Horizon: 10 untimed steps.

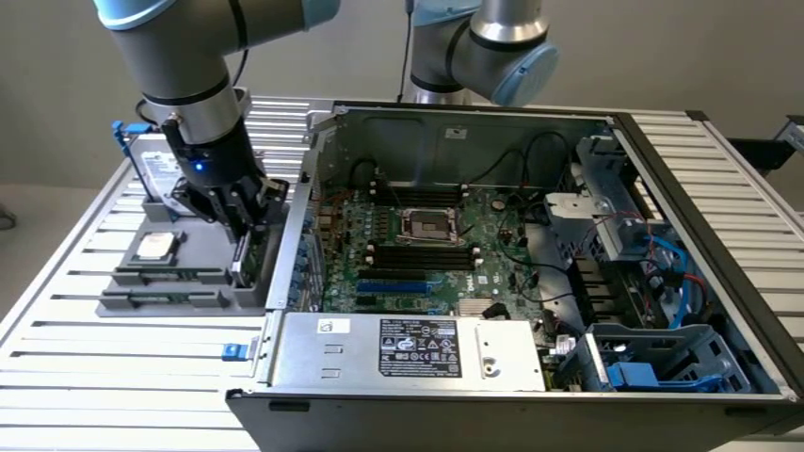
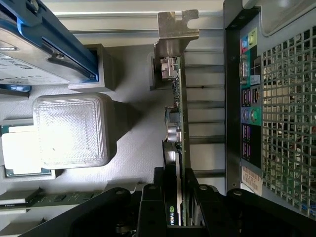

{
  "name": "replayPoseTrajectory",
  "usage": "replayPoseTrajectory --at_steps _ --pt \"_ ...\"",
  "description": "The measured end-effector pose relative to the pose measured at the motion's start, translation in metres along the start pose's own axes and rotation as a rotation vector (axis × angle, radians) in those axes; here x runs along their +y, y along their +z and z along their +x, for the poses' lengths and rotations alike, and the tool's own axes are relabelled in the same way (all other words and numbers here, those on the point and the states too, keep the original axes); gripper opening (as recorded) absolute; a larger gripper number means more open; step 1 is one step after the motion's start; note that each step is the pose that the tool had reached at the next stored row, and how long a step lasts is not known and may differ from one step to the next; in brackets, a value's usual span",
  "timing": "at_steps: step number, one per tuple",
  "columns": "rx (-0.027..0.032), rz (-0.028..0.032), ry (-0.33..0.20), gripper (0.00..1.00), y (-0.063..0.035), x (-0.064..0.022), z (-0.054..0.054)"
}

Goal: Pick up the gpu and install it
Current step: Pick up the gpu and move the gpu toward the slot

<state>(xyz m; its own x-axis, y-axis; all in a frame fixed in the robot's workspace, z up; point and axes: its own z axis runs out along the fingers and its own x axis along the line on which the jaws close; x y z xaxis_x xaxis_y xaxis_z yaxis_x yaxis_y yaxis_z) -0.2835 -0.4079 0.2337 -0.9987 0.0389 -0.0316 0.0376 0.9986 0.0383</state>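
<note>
Fingers closed on the gpu, one pad on each face. The gripper is over the grey parts tray, just beside the open computer case.

Tray contents:
- gpu, standing on edge nearest the case
- blue-framed hard drive
- small silver cpu

Gpu long axis runs parallel to the case wall. Its silver bracket is at the end away from the fingers.

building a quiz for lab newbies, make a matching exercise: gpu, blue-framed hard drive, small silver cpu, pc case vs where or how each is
1 gpu
2 blue-framed hard drive
3 small silver cpu
4 pc case

a lying flat on the gray tray
b open, motherboard showing
c on edge in the gripper
d at the tray's far end

Pairs: 1-c, 2-d, 3-a, 4-b
</note>
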Motion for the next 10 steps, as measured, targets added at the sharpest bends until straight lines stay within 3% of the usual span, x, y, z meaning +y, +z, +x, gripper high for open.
replayPoseTrajectory --at_steps 10 --pt "0.0 0.0 0.0 0.27 0.0 0.0 -0.0004"
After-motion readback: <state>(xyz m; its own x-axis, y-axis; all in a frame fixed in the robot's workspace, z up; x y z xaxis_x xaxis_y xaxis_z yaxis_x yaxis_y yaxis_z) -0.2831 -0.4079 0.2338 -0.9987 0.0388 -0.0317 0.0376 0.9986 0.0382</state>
